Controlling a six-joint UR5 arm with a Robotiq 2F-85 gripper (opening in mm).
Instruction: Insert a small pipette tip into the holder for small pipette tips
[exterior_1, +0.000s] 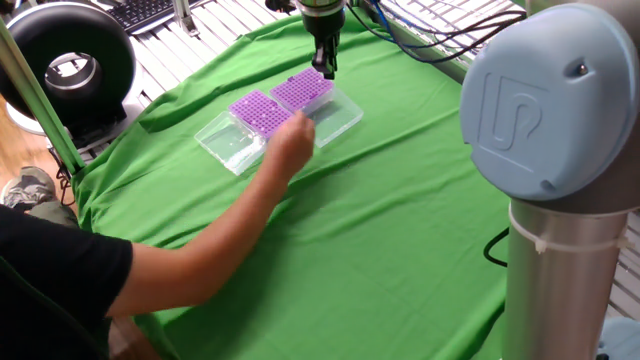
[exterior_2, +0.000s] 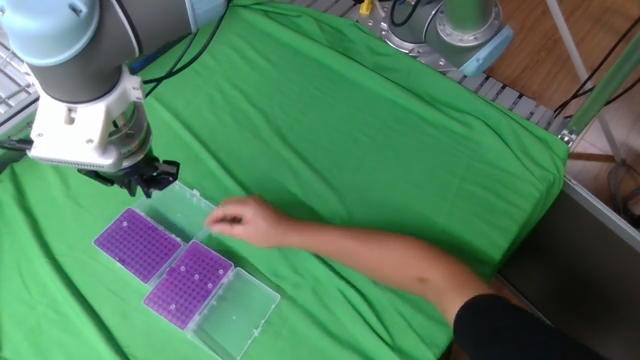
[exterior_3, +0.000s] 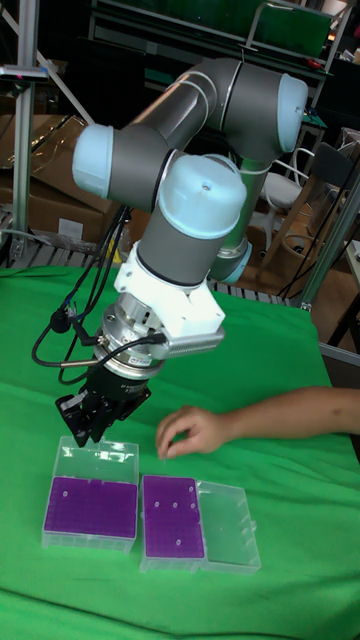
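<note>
Two alike purple racks sit side by side in clear boxes with their lids open. One rack (exterior_1: 303, 90) (exterior_2: 138, 243) (exterior_3: 90, 505) lies just below my gripper (exterior_1: 323, 68) (exterior_2: 140, 185) (exterior_3: 88, 428). The other rack (exterior_1: 258, 110) (exterior_2: 190, 283) (exterior_3: 172, 515) is beside it. I cannot tell which is the holder for small pipette tips. My gripper hangs above the far edge of the first box, fingers close together. No pipette tip can be made out between them.
A person's hand (exterior_1: 292, 145) (exterior_2: 240, 220) (exterior_3: 190, 430) hovers right beside the racks, with the arm stretched across the green cloth (exterior_1: 400, 230). Open clear lids (exterior_1: 330, 120) (exterior_2: 235, 315) lie flat next to the boxes. A grey robot joint (exterior_1: 545, 100) blocks the right foreground.
</note>
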